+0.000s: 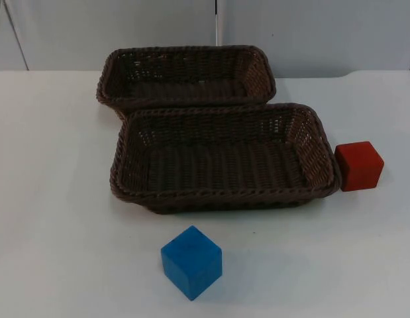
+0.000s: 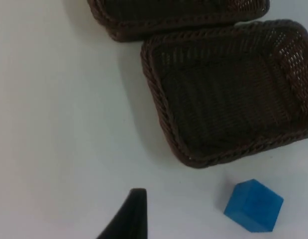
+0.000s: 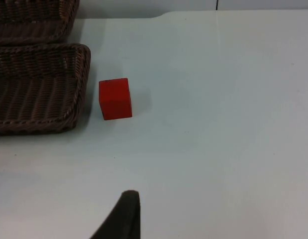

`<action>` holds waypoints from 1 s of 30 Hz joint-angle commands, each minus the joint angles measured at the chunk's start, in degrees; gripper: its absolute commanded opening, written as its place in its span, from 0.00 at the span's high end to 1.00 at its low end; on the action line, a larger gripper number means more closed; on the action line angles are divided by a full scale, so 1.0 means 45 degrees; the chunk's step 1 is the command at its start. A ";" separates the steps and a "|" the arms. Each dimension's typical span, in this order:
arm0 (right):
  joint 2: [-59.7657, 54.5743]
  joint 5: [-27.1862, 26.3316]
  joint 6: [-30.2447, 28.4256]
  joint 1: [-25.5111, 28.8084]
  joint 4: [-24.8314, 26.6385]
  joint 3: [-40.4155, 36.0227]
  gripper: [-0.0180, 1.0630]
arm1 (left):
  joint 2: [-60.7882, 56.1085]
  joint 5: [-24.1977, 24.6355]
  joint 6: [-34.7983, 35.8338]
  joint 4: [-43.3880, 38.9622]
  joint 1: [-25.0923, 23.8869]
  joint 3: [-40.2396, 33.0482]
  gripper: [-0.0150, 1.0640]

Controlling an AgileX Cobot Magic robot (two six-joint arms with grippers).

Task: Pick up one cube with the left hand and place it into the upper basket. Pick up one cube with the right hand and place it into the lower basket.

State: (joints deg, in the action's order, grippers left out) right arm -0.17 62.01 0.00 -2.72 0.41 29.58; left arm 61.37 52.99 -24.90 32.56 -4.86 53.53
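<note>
1. The blue wooden-looking cube (image 1: 191, 262) sits on the white table top (image 1: 52, 199), in front of the lower basket and apart from it, turned so that one corner points toward the near edge. The left wrist view shows it too (image 2: 253, 205), just off the basket's near rim.
2. The red cube (image 1: 359, 165) stands on the table just beside the right end of the lower basket, very close to its rim or touching it. In the right wrist view (image 3: 115, 98) a narrow strip of table shows between cube and basket wall.
3. The lower dark brown woven rectangular basket (image 1: 224, 199) lies near the middle of the table with nothing inside.
4. The upper dark brown woven basket (image 1: 185, 53) lies behind it, toward the grey partition wall (image 1: 112, 26), its front rim touching or overlapping the lower basket's back rim. It also holds nothing.
5. One black fingertip of the left gripper (image 2: 129, 216) hangs over bare table, left of the blue cube; whether this claw is released or clenched cannot be told.
6. One black fingertip of the right gripper (image 3: 121, 216) hangs over bare table, well apart from the red cube; its state cannot be told either.
</note>
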 commanded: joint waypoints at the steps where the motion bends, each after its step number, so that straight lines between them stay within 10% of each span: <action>1: 0.0037 -0.0053 0.0000 0.0055 -0.0020 0.0000 0.01 | 0.0351 -0.0133 -0.0079 0.0245 0.0068 0.0315 0.01; 9: 0.0037 -0.0053 0.0000 0.0055 -0.0020 0.0000 0.01 | 0.1719 -0.0133 -0.0271 0.0356 0.0180 0.1552 0.01; 30: 0.0037 -0.0053 0.0000 0.0055 -0.0020 0.0000 0.01 | 0.7212 -0.0250 -0.0606 -0.0472 0.4859 0.5977 0.01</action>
State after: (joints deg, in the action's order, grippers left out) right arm -0.17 62.01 0.00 -2.72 0.41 29.58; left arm 93.26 51.87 -27.39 30.94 16.32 79.79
